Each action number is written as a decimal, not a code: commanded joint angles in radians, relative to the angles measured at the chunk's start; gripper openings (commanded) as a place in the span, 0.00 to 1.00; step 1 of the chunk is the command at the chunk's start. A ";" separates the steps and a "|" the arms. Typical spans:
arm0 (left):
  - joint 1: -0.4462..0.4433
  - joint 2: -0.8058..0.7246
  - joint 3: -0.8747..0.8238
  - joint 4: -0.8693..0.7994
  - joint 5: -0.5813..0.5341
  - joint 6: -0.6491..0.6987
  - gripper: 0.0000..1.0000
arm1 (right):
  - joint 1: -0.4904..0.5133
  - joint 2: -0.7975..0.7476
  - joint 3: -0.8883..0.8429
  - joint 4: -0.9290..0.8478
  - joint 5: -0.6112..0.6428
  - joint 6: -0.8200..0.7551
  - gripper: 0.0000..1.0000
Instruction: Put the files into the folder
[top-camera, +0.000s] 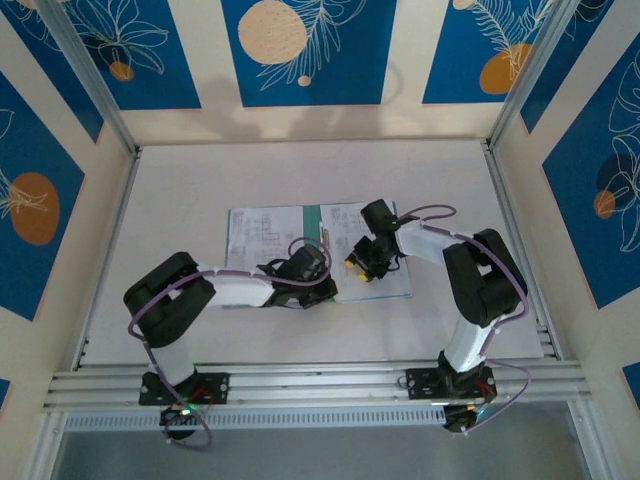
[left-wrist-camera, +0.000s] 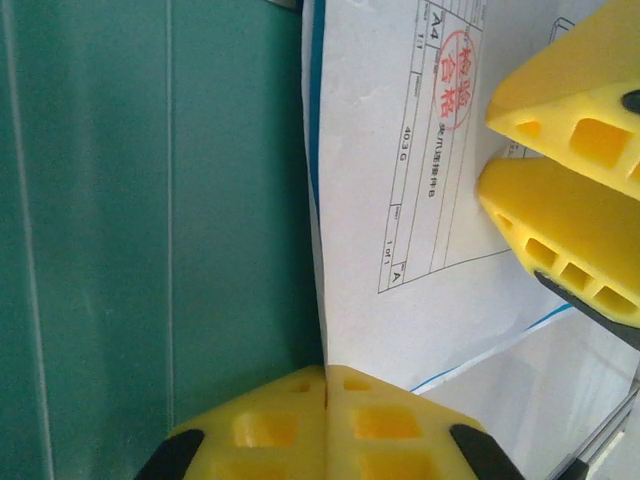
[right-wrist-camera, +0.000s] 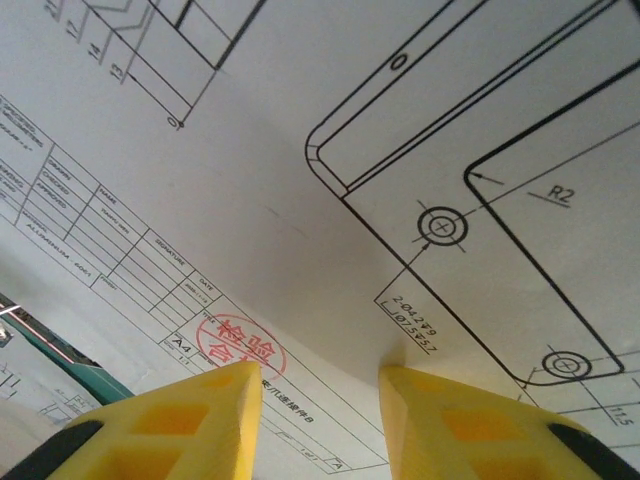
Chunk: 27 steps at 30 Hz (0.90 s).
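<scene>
White tabletop (top-camera: 180, 200): open folder (top-camera: 312, 218) lies long-axis left-to-right under files (top-camera: 262, 228), left jaws clenched, right jaws parted.

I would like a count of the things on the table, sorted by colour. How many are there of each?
Teal-green folder: 1
White printed sheets that can be told apart, one on the left, one red-stamped: 2
Light-blue sheet, its edge peeking out: 1
Yellow-fingered, left gripper and right gripper: 2
Total: 6
</scene>
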 joint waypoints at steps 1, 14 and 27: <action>0.012 -0.012 -0.005 -0.035 -0.018 0.005 0.02 | 0.011 -0.005 -0.029 -0.067 0.025 0.010 0.42; 0.011 -0.028 -0.016 -0.050 -0.036 -0.027 0.00 | 0.013 -0.039 0.038 -0.102 0.039 -0.056 0.53; 0.010 -0.055 -0.031 -0.057 -0.056 -0.038 0.14 | 0.012 0.119 0.127 -0.116 0.009 -0.098 0.50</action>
